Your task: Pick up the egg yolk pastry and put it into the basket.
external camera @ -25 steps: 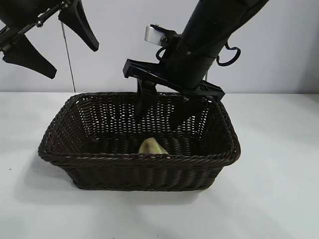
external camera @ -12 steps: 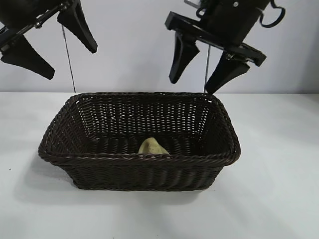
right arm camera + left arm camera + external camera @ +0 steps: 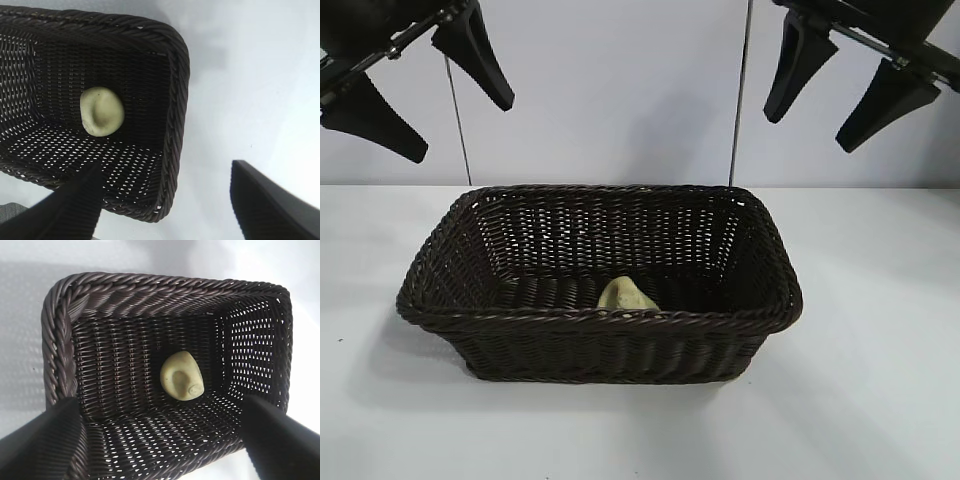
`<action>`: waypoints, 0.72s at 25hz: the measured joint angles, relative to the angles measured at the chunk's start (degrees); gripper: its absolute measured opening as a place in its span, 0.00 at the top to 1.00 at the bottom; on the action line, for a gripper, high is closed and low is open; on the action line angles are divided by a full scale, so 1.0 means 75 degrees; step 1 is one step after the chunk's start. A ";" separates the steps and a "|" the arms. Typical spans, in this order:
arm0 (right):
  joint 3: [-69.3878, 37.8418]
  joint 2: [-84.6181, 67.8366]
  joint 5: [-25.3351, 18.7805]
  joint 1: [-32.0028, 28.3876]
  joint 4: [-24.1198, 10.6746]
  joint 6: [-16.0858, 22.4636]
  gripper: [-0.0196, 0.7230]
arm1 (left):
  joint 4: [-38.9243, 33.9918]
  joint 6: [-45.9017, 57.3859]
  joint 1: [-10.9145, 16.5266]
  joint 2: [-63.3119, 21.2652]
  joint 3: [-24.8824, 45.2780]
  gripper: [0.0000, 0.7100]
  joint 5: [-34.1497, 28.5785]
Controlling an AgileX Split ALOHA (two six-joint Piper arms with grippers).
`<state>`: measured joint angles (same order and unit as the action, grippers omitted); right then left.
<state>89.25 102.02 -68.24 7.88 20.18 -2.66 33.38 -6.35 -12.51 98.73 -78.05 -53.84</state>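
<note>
The pale yellow egg yolk pastry (image 3: pixel 625 296) lies on the floor of the dark brown wicker basket (image 3: pixel 600 320), near its front wall; the wrist views show the pastry (image 3: pixel 182 375) (image 3: pixel 102 111) resting free inside. My right gripper (image 3: pixel 848 102) hangs open and empty high above the basket's back right corner. At the upper left, well above the table, my left gripper (image 3: pixel 460 130) is also open and holds nothing. In the wrist views both pairs of dark fingers (image 3: pixel 40 440) (image 3: pixel 265 200) stand wide apart.
The basket (image 3: pixel 60 340) (image 3: pixel 177 100) sits mid-table on a white tabletop (image 3: pixel 880 330) with bare surface on every side. A pale wall stands behind, with two thin dark cables (image 3: pixel 740 90) hanging down it.
My right gripper has risen out of the basket and moved up and to the right, open and empty. The pastry stays where it lay. The left arm has not moved.
</note>
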 joint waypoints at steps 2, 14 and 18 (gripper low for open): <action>0.0000 0.0000 -0.0070 0.0000 -0.0049 0.0000 0.28 | 0.0000 0.0000 0.0000 0.0000 0.0000 0.12 0.0000; 0.0000 0.0000 -0.0132 0.0000 -0.0065 -0.0002 0.28 | 0.0000 0.0000 0.0000 0.0000 0.0000 0.12 0.0000; 0.0000 0.0000 -0.0132 0.0000 -0.0065 -0.0002 0.28 | 0.0000 0.0000 0.0000 0.0000 0.0000 0.12 0.0007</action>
<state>89.25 102.02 -69.23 7.88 19.70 -2.67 33.38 -6.35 -12.51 98.73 -78.05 -53.79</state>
